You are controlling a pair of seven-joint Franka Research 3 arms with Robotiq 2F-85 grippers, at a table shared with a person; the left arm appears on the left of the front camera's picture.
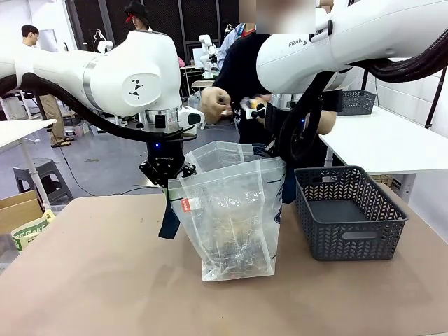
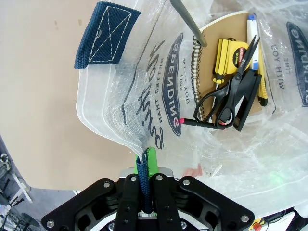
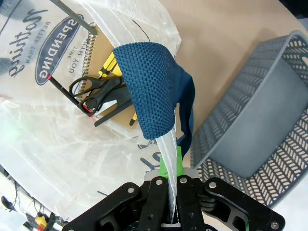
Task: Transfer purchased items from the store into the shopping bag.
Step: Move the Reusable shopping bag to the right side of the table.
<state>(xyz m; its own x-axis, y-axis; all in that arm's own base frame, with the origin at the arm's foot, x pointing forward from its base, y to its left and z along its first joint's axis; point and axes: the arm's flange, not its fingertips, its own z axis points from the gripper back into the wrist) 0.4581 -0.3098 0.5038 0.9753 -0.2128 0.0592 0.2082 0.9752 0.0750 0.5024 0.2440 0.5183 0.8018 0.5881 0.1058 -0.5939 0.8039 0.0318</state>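
"Clear plastic, that bag. Where is it?"
"Upright on the brown surface, just left of the grey basket."
"The left hand?"
"Clenched on the bag's rim and a navy strap."
"The right hand?"
"Pinching the opposite rim, below the other strap. Scissors, a spiral notebook and yellow tools lie inside."

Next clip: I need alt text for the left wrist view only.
The left gripper is shut on the rim of the shopping bag, whose mouth gapes open on the tan table. Inside lie black scissors on a spiral notebook, beside yellow tools; a navy strap handle hangs at the rim.
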